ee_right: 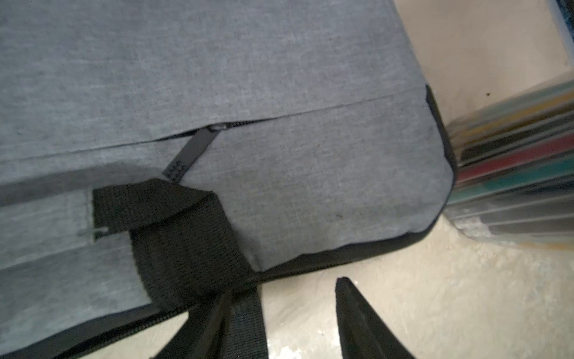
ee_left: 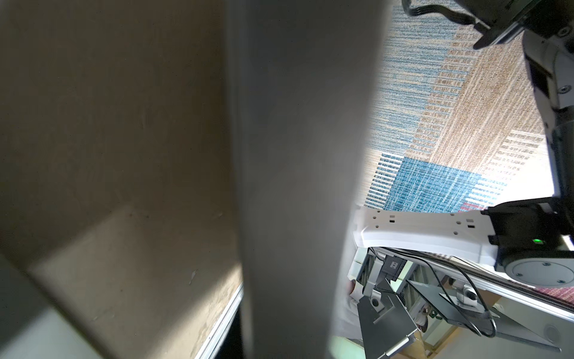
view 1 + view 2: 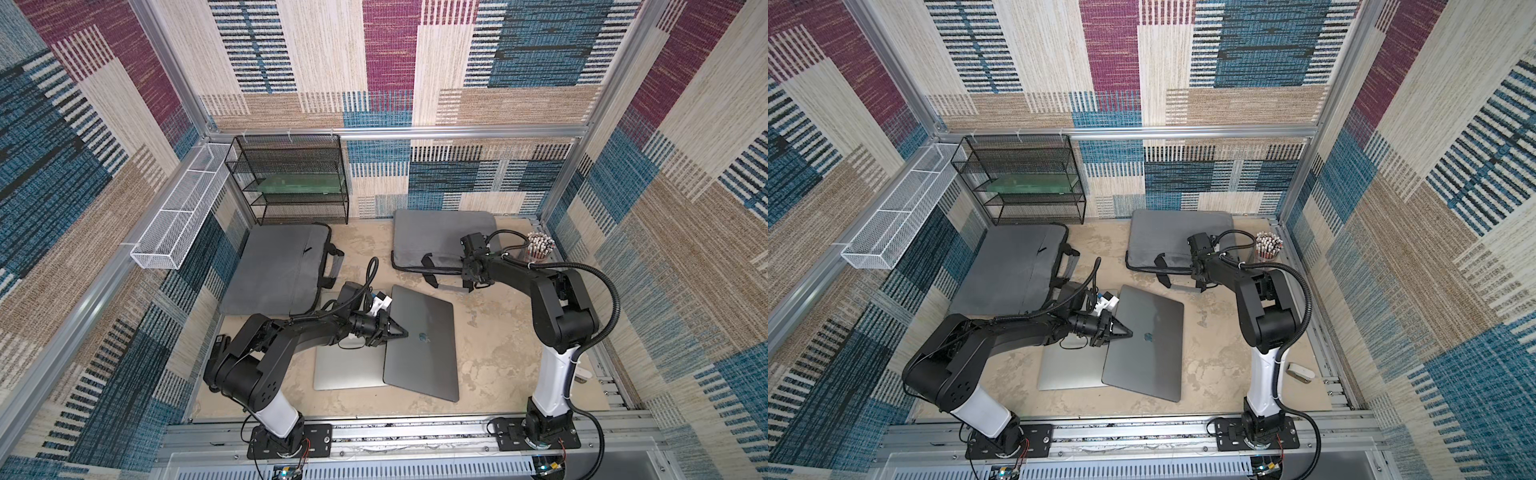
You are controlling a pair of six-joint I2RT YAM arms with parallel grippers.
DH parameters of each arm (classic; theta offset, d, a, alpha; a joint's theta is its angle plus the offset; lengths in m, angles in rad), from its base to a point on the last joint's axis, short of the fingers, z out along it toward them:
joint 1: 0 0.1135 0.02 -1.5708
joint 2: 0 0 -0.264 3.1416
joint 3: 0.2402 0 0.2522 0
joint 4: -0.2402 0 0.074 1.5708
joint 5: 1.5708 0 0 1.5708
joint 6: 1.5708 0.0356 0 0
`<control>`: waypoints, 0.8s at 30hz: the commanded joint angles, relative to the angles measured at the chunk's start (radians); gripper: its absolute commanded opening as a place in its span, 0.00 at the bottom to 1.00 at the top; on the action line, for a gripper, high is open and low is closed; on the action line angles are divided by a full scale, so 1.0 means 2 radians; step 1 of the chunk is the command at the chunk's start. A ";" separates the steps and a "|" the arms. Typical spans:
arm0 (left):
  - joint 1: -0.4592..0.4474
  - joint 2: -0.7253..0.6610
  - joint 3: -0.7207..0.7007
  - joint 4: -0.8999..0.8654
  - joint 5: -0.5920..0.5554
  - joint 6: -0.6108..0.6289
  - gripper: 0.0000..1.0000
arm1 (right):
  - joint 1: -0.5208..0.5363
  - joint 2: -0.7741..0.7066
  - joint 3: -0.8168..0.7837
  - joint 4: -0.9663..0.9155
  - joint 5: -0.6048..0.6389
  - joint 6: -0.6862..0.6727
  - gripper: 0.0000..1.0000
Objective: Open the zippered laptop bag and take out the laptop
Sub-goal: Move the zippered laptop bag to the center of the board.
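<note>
Upper right of the tabletop, both top views: grey right bag (image 3: 440, 232) (image 3: 1175, 232) lies flat, black handle strap (image 3: 430, 270) trailing toward frame bottom. Right gripper (image 3: 468, 286) (image 3: 1200, 286) sits at the bag's lower right corner, just beside the strap. Right wrist view: fingers (image 1: 354, 317) stand apart, bare table (image 1: 435, 295) showing between them, nothing gripped; strap webbing lies next to one finger. Edge zipper (image 1: 341, 253) along the bag's rim shows no gap. Pocket pull tab (image 1: 189, 152) hangs from a seam slot on the bag's face. Pencil cup (image 3: 540, 247) stands just right of the bag.

Centre of frame: dark grey laptop (image 3: 424, 345), lid shut, logo up, left edge overlapping silver laptop (image 3: 345, 370). Left gripper (image 3: 401, 332) is pinched on that left edge, tips reaching over the lid. Left wrist view is mostly a blurred grey slab through mid-frame; fingers hidden.

Left of centre: left bag (image 3: 274, 266) flat on the table, handles toward the middle.

Upper left: black mesh rack (image 3: 291, 178) against the back wall, white mesh basket (image 3: 183, 216) on the side rail.
</note>
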 commanded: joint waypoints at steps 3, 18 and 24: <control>-0.013 0.023 0.010 0.021 0.004 -0.026 0.00 | -0.001 0.010 0.021 0.000 0.013 -0.015 0.62; -0.032 0.041 0.067 -0.089 -0.053 -0.019 0.27 | 0.025 -0.071 0.008 -0.021 -0.052 0.009 0.77; -0.040 0.046 0.082 -0.094 -0.085 -0.035 0.00 | 0.048 -0.116 0.007 -0.029 -0.062 0.017 0.78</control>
